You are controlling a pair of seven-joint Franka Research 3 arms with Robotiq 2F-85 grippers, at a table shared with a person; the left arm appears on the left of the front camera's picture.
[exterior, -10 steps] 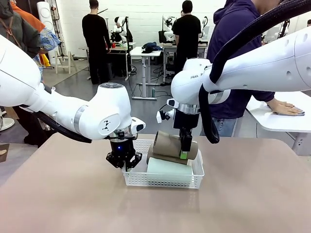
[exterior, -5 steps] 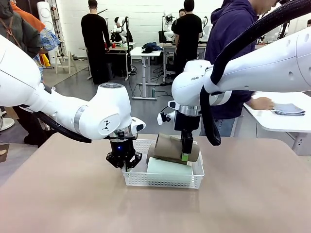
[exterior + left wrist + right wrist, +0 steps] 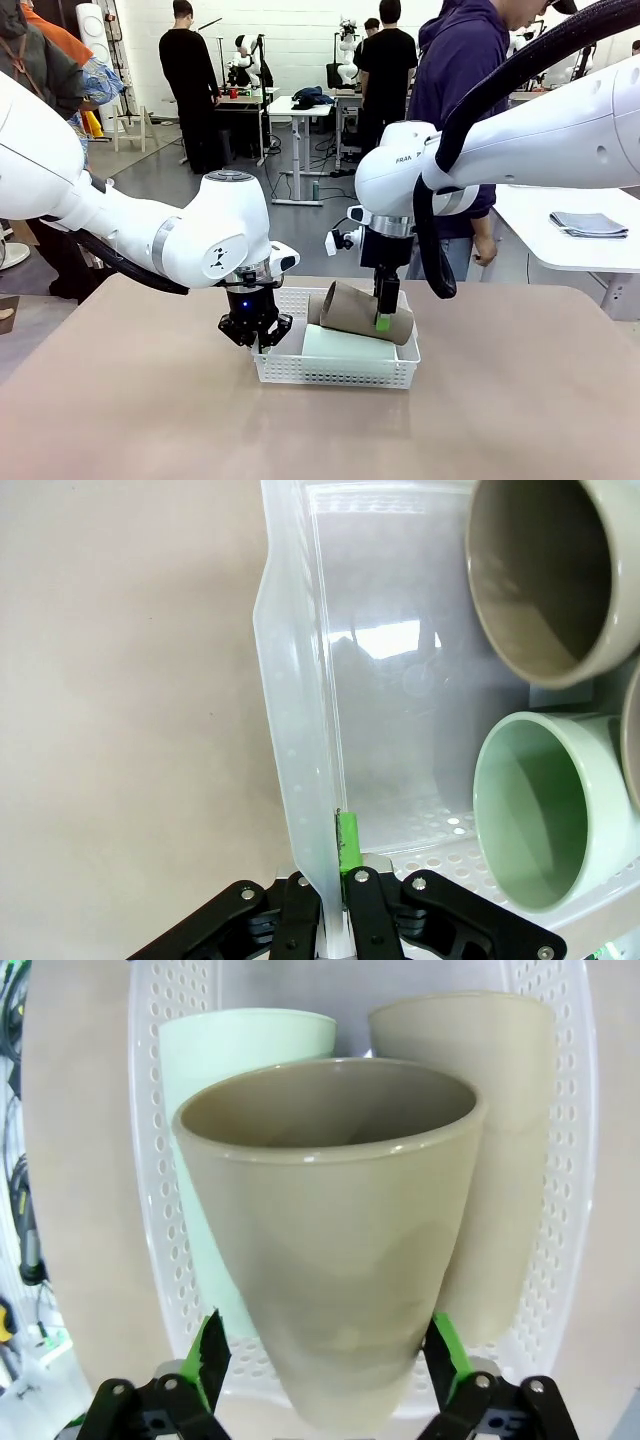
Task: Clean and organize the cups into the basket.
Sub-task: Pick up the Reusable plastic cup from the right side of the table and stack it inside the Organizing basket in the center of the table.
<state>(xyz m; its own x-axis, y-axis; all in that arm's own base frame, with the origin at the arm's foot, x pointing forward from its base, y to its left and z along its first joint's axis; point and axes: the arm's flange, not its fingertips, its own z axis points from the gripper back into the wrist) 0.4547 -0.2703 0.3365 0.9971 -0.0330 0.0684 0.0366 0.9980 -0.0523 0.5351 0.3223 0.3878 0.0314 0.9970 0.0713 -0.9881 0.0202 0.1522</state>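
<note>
While the wide tan tabletop point(image 3: 500, 400) carries the shallow white perforated plastic basket point(image 3: 335, 370) near its middle, the left hand point(image 3: 262, 340) is pinched tight on the basket's left wall, steadying it. Inside lie a pale mint-green matte tumbler point(image 3: 345, 343) and a tan one point(image 3: 505, 1160) side by side, with a second tan-brown tumbler point(image 3: 360, 310) resting on top of them. The right hand point(image 3: 383, 318) stands wide, its green pads point(image 3: 210, 1355) flanking that top tumbler without squeezing. Withdrawing well likely means lifting straight up, clear of the cup, so it does not roll.
</note>
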